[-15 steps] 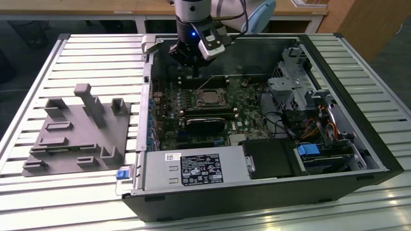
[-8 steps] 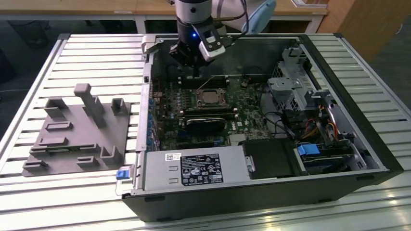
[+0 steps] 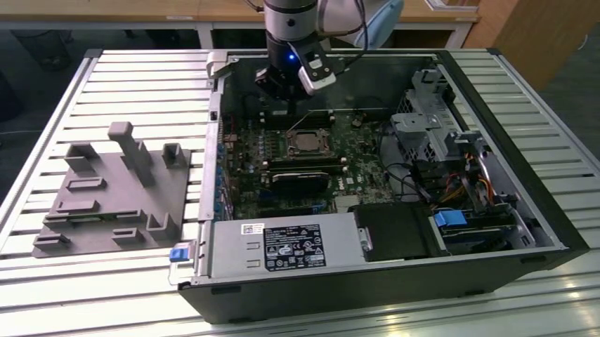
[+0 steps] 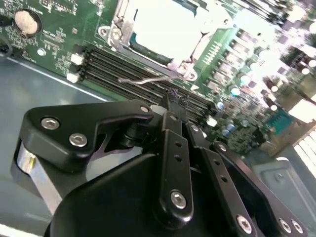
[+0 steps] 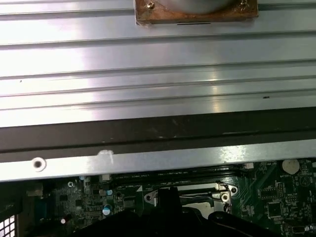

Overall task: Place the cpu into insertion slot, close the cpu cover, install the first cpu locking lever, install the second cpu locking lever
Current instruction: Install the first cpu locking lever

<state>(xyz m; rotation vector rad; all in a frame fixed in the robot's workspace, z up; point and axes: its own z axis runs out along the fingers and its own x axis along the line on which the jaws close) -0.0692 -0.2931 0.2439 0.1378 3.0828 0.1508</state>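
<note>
My hand, pinched shut and empty, hovers at the cpu's eleven o'clock, near a locking lever; I judge hooking it is the step.

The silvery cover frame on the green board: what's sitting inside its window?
Through the cpu cover window, a pale flat cpu shows, seated in the insertion slot. The socket contacts beneath are hidden by the chip. The gripper hovers beside it.

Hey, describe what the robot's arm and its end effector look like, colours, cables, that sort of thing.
The arm is a grey cylindrical wrist section with a small blue light and a white box-shaped module beside it; dark cables loop behind. The end effector is matte black, built from flat linkage bars pinned with silver hex-socket screws, narrowing to slim fingers.
</note>
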